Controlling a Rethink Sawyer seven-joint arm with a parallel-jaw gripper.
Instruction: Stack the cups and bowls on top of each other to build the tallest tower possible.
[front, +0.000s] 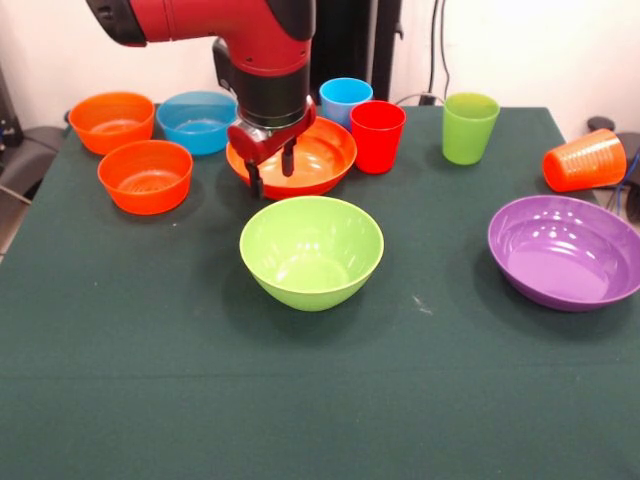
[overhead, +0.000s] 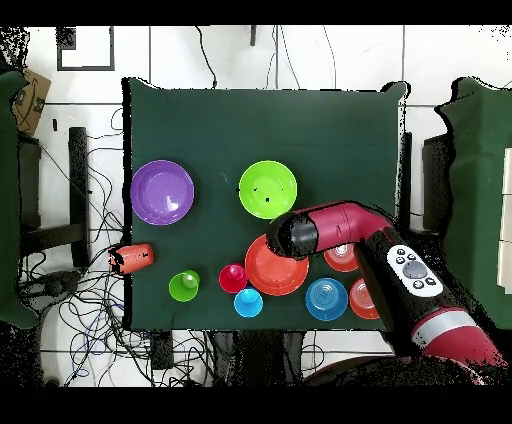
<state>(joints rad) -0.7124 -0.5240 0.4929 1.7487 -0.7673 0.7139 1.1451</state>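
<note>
On a dark green cloth-covered table (front: 320, 400), ten glossy plastic vessels sit apart from one another, none stacked. At the front view's ten o'clock, two small orange bowls (front: 112, 121) (front: 145, 176) stand upright and hold nothing, the nearer one showing a ribbed floor; a small blue bowl (front: 198, 122) sits beside them, also holding nothing. The large orange-red bowl (front: 300, 158), shallow and wide, lies at twelve o'clock, partly behind the gripper (front: 271, 172), whose two dark fingers hang parted over the bowl's near rim, clasping nothing. Below it, at centre, the large lime green bowl (front: 311, 251) sits mouth-up, deep, round and bare inside. Toward one o'clock, the light blue cup (front: 345, 98), red cup (front: 378, 135) and lime green cup (front: 469, 126) stand upright, tapered, mouths up, long axes vertical. At three o'clock the large purple bowl (front: 565, 251) rests open and bare inside. Beyond it the ridged orange cup (front: 585, 160) lies tipped on its side at the table's edge, long axis roughly left-right, its narrow base toward the left.
</note>
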